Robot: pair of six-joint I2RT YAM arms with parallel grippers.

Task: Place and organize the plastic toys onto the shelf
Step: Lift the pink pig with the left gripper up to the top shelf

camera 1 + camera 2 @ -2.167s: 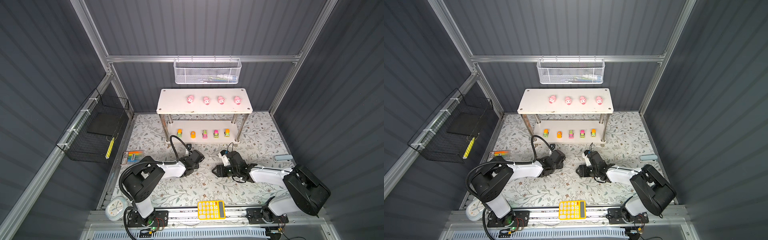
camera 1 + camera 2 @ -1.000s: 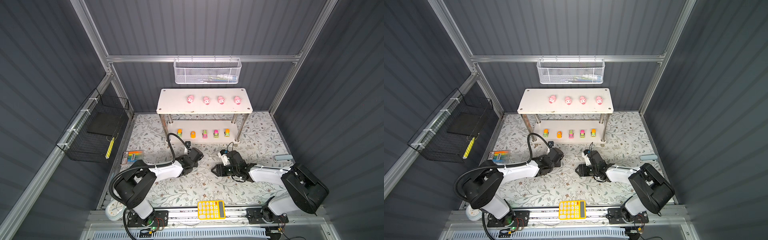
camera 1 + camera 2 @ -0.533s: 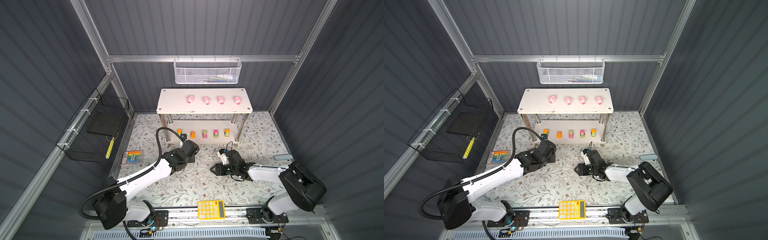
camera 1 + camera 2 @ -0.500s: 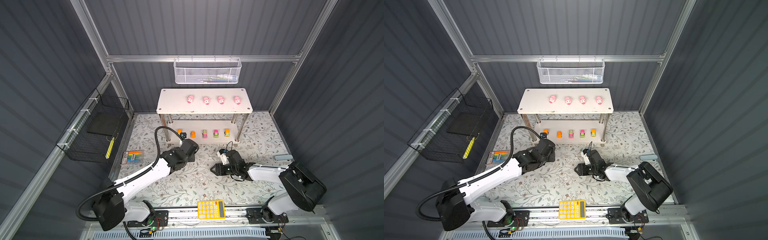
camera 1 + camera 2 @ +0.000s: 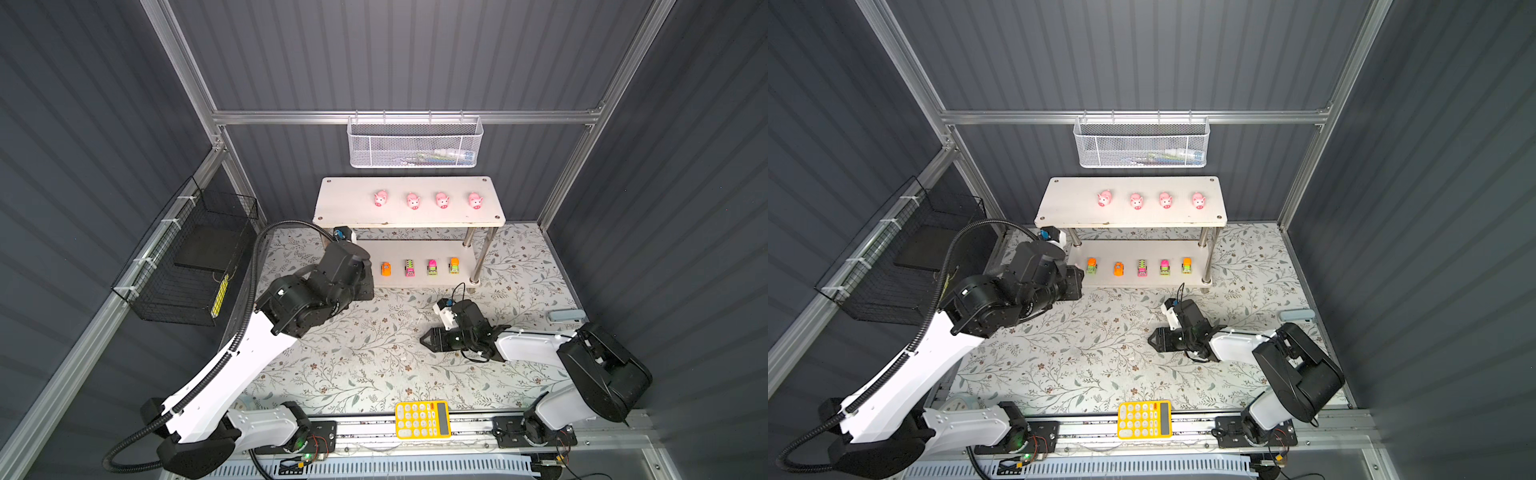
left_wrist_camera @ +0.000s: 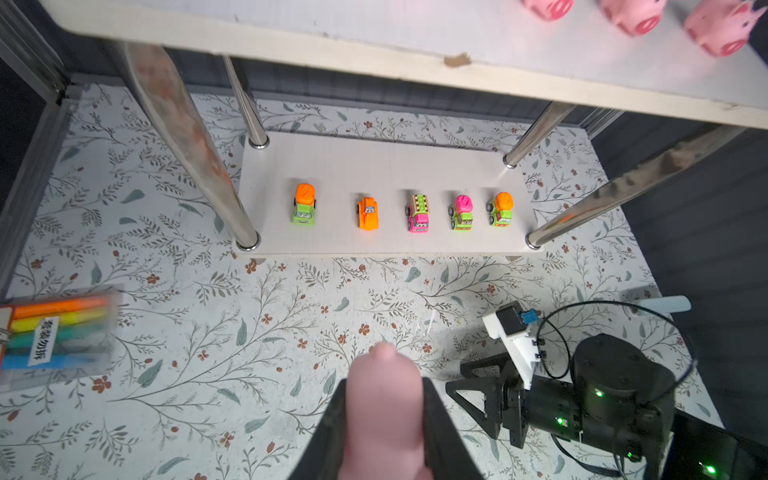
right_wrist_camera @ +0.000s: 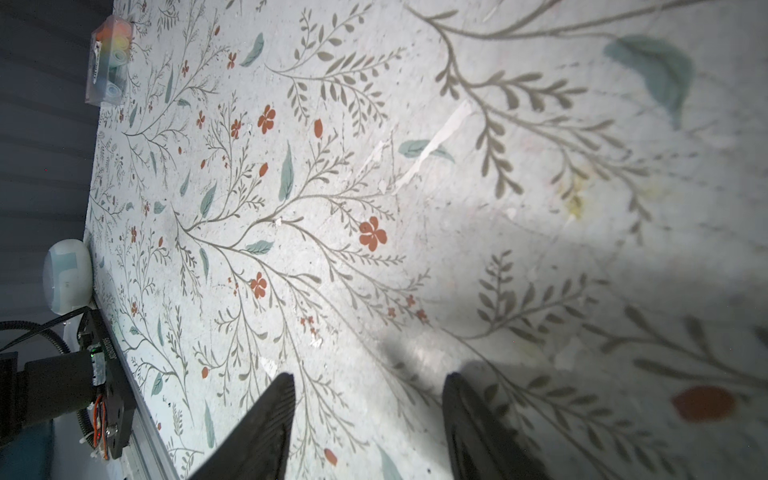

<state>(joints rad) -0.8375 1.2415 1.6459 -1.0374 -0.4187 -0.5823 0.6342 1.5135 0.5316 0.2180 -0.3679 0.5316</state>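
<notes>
White two-tier shelf (image 5: 345, 208): we see its lower board carrying all five toy vehicles (image 6: 368, 212) in a row, and its top board carrying four pink pigs (image 5: 413, 201), with bare space at its left end. The left gripper (image 6: 384, 384), near the shelf's left front corner, is clamped on the fifth pig (image 6: 384, 424). The right gripper (image 7: 368, 380) lies parted and empty over the floral mat (image 7: 374, 166). We judge that one placement remains.
</notes>
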